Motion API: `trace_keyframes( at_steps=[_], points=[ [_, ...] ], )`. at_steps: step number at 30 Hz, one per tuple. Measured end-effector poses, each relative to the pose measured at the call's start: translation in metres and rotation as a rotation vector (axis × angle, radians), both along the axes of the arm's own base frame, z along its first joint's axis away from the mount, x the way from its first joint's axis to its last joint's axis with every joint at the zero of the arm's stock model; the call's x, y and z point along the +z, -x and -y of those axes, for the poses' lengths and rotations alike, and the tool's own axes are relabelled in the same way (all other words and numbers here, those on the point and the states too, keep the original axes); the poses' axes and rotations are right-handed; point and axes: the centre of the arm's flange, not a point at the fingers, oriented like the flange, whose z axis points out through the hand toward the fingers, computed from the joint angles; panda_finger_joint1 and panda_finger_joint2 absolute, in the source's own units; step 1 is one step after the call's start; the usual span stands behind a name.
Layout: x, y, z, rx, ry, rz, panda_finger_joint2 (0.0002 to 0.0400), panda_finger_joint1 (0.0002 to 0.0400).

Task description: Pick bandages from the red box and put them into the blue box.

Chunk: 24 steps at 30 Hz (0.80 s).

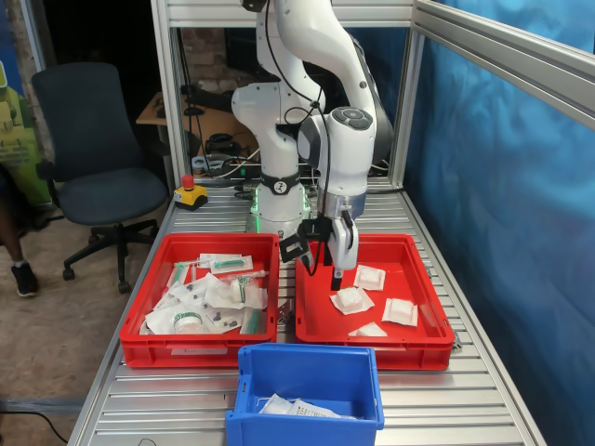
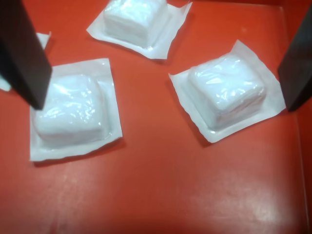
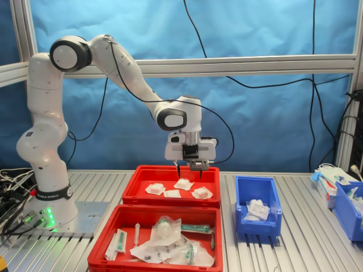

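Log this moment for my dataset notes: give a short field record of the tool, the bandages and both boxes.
tool: open, empty, hovering above the red box
bandages in red box: four loose packets in the first exterior view; all lie below the fingers
blue box: holds a few white packets
other tray: clear packs with green parts, untouched

Bright, even overhead light in both exterior views, sharp throughout. In the wrist view, glare streaks the bandages (image 2: pixel 227 89), which cast short soft shadows on the red box (image 2: pixel 161 185); the dark fingers (image 2: pixel 22 53) beside them blur.
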Motion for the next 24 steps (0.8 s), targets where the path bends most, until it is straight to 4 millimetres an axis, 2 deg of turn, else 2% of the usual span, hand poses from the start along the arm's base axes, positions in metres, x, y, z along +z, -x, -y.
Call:
trace_keyframes(
  at_steps=[24],
  points=[
    [-0.064, -0.01, -0.029, 0.045, -0.007, -0.078, 0.04, 0.04]
  ],
)
